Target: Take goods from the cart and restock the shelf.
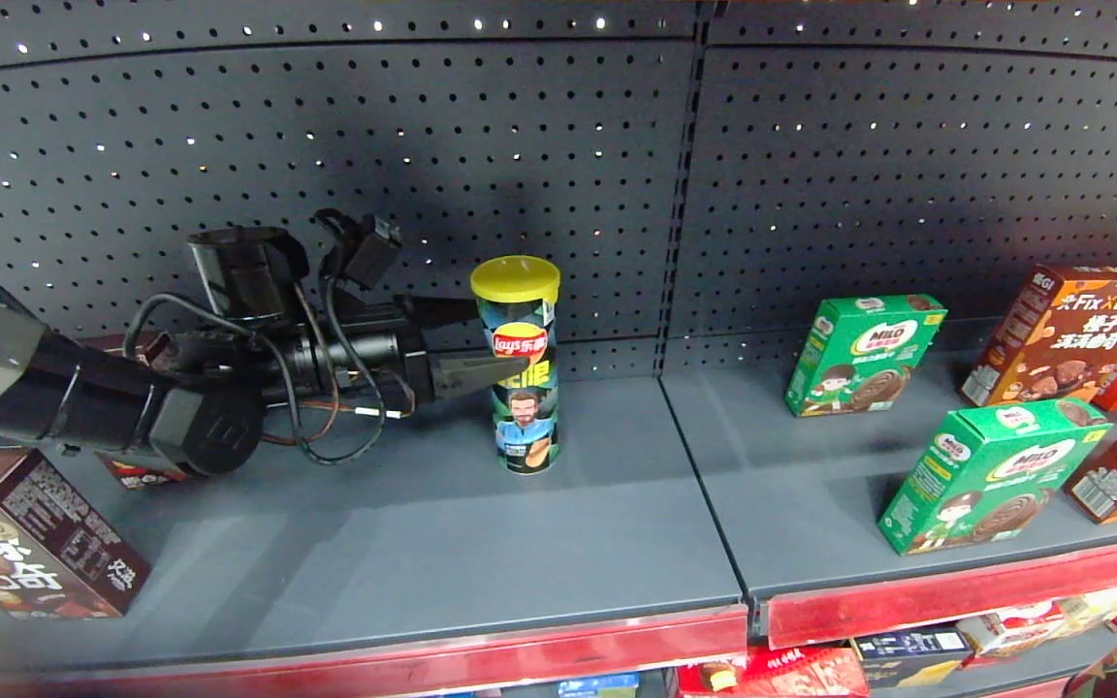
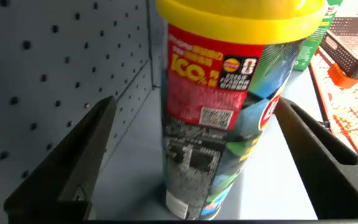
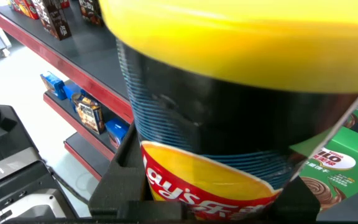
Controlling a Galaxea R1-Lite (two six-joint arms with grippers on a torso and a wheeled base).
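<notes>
Chips can: the chips can (image 1: 517,364) stands upright on the shelf (image 1: 423,543), yellow lid on, between the two fingers of the left claw (image 1: 498,339).
Left claw: wide. In the left wrist view a gap shows only between the left finger (image 2: 82,158) and the can's wall (the right one's tip meets the can's edge).
Right claw: the right claw (image 3: 216,193) is clamped on a second can (image 3: 229,112), also yellow-lidded, held close to its wrist camera.
Pegboard: the dark pegboard (image 1: 520,145) is just behind the left claw and its can.
Green boxes: two, well beyond the left claw's tips. One (image 1: 864,354) is toward the back, the other (image 1: 990,475) nearer the front rail.
Brown box: the brown box (image 1: 1068,334) is farther out than the green pair.
Dark box: the dark box (image 1: 25,548) lies tilted at the shelf's front edge, back by the left arm's wrist end.
</notes>
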